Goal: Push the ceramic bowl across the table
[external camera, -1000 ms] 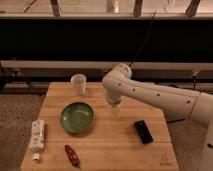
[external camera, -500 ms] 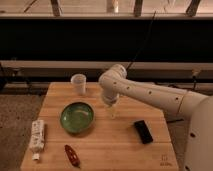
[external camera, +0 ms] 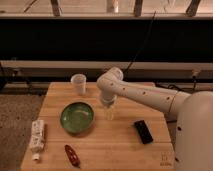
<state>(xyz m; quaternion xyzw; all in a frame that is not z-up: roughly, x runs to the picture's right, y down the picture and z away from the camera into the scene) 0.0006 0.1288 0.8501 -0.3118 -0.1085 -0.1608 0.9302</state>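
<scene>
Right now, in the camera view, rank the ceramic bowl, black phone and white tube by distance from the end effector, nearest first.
The end effector hangs above the table.
1. ceramic bowl, just picture-left of it.
2. black phone, lower right.
3. white tube, far left edge.

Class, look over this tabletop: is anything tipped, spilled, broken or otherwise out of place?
Nothing stands out. The ceramic bowl and white cup sit upright on the table, with no spill visible. The gripper hangs just right of the bowl, low over the wood.
</scene>
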